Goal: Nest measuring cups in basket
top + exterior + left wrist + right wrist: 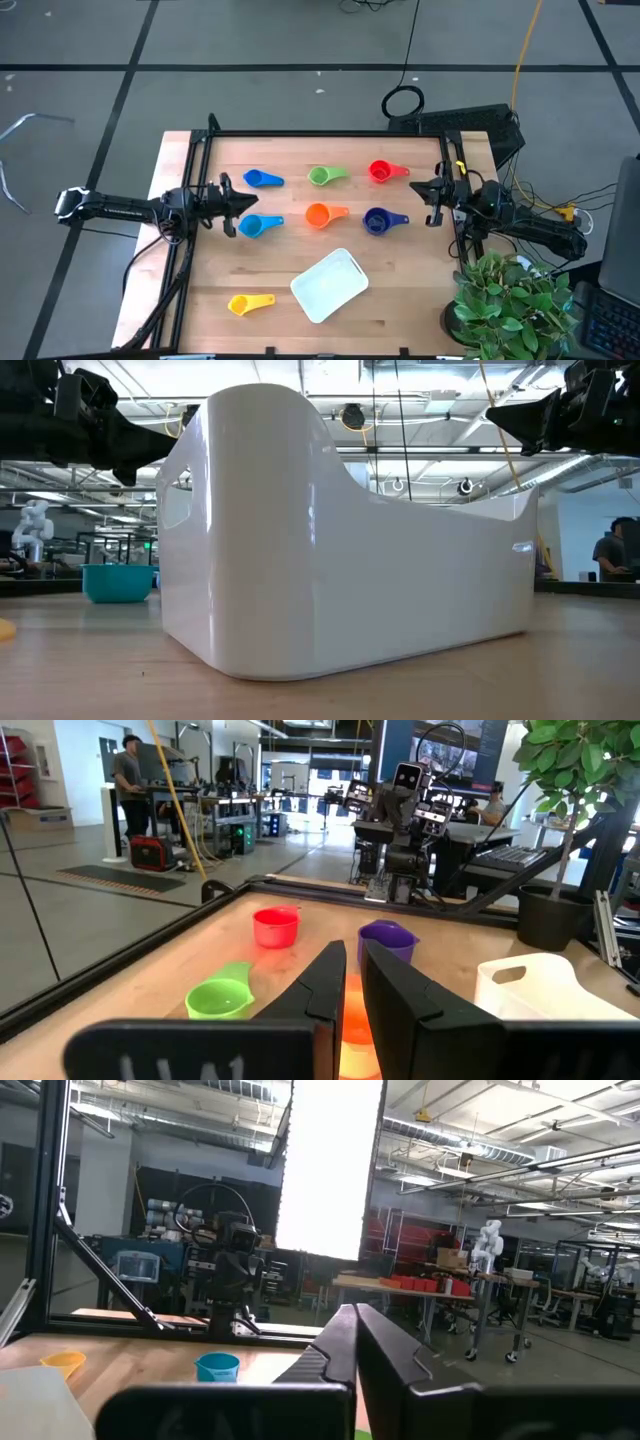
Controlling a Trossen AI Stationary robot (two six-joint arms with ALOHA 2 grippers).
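Seven measuring cups stand upright on the wooden table: two blue [262,179] [258,226], green [325,176], red [385,171], orange [322,214], dark blue [380,221] and yellow [248,303]. The white basket [328,285] sits slantwise near the table's near edge and holds nothing. My left gripper [243,203] hovers slightly open above the table's left side, between the two blue cups. My right gripper [418,187] hovers shut at the right side, beside the red cup. In the left wrist view the orange cup [355,1020] shows behind the fingers.
A dark frame runs around the table [200,290]. A potted plant [510,305] stands at the near right corner. Cables and a dark box [470,120] lie beyond the far edge. Bare wood lies between the yellow cup and the basket.
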